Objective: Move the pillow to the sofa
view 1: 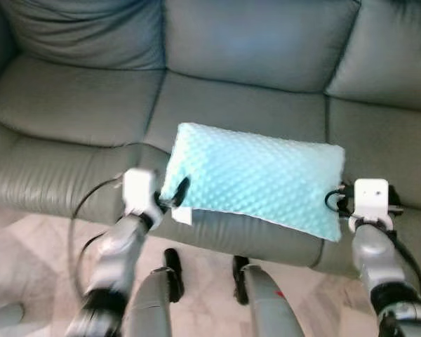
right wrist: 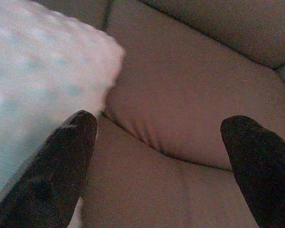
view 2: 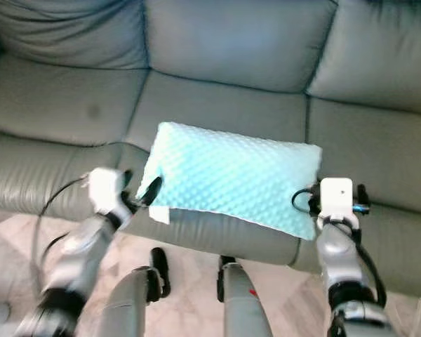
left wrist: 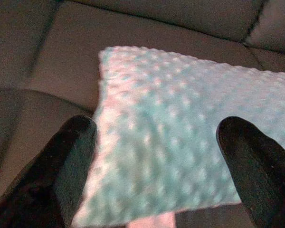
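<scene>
legs: two silver legs (view 1: 158, 298) at the bottom of my head view, over pale floor (view 1: 28, 239) in front of the sofa.
left arm: raised, blurred in my head view, cable looping off it.
left gripper (view 1: 174, 195): at the pillow's left end, black finger (view 1: 178, 189) lying against the near-left corner. In my left wrist view the two fingers (left wrist: 61, 166) stand wide apart with the pillow between and beyond them; jaws released, not pinching it as far as I can see.
right arm: raised on the right, white wrist block on top.
right gripper (view 1: 335, 200): just beside the pillow's right end. My right wrist view shows both fingers (right wrist: 57, 161) spread wide, the pillow edge by one finger and bare sofa leather between them; jaws released, holding nothing.
pillow (view 1: 256, 175): light teal, bumpy dotted fabric, rectangular. Lies on the front part of the middle seat cushion, long side across, near edge overhanging the seat front a little. A small white tag (view 1: 182, 215) hangs below its near-left corner.
sofa (view 1: 70, 105): grey-green leather, three seat cushions, pillow on the middle one. Left and right seats bare.
backrest: cushions (view 1: 259, 38) behind the seats, far edge of my view, well apart from the pillow.
</scene>
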Robot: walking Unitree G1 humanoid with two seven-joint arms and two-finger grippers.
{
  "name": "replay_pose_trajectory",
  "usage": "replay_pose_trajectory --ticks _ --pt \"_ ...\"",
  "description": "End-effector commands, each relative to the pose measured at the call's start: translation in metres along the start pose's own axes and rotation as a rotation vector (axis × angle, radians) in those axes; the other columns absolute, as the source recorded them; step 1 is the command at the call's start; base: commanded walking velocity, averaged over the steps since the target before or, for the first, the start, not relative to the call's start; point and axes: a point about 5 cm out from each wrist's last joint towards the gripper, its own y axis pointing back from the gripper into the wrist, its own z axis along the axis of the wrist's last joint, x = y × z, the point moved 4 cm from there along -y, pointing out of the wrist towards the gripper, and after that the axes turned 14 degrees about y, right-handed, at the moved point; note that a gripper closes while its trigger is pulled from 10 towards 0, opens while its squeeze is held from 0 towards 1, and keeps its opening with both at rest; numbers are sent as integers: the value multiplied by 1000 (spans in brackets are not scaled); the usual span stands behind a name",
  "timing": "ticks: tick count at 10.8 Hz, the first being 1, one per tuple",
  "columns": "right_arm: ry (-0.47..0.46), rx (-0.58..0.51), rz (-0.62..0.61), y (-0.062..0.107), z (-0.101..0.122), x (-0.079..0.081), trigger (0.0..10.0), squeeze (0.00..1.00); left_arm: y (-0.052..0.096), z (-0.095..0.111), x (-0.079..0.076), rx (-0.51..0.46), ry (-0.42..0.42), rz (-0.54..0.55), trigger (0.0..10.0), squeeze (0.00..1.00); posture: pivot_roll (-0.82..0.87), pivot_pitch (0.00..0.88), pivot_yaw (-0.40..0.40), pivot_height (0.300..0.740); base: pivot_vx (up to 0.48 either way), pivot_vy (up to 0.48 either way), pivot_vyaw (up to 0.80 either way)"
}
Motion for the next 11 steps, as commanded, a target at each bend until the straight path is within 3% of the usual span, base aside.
replay_pose_trajectory --ticks 1,3,4,6,8,11 --pt "8 93 39 7 -25 8 10000 0 9 -5 5 29 3 12 10000 0 -19 400 80 740 0 0 0" --pt "50 175 1 4 -33 -1 10000 0 22 4 6 42 5 30 10000 0 21 408 95 740 0 0 0" --pt "79 233 -21 5 -44 -7 10000 0 23 6 1 58 10 11 10000 0 21 407 98 740 0 0 0" --pt "26 316 -1 12 -61 -3 10000 0 24 2 -21 103 33 -74 10000 0 19 408 103 740 0 0 0" --pt "-36 311 23 12 -58 4 10000 0 28 -2 -26 133 41 -82 10000 0 22 410 107 740 0 0 0" --pt "-94 240 65 4 -37 14 10000 0 33 -6 -28 158 55 -79 10000 0 27 415 101 740 0 0 0"
